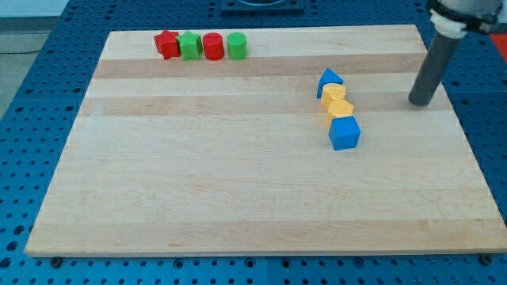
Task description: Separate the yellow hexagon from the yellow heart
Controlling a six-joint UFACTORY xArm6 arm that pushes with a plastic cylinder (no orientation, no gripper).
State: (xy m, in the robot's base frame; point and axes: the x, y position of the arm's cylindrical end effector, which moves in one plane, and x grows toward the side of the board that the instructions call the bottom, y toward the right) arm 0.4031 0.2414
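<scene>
Left of my tip [421, 103], across a strip of bare board, two yellow blocks sit pressed together in a short column. Which is the yellow hexagon and which the yellow heart is hard to tell at this size; I take the upper one [333, 94] for the heart and the lower one [340, 109] for the hexagon, but loosely. They touch along one face, so I judge the separation has not begun: all of the pushing is left to do.

Further out from the pair, a blue triangular block [329, 78] caps the column above, up and to the left of my tip, and a blue cube [344, 133] closes it below, down and to the left. All four lie touching in one line, so a push on either yellow block will likely disturb a blue neighbour.

My tip is a plain rod end with nothing to open or close; it rests on the wooden board [238, 182], touching no block, near the view's right edge.

Far to my tip's left, along the board's top edge, stands a row of four: a red block [166, 44], a green block [189, 46], a red cylinder [212, 46] and a green cylinder [237, 46].
</scene>
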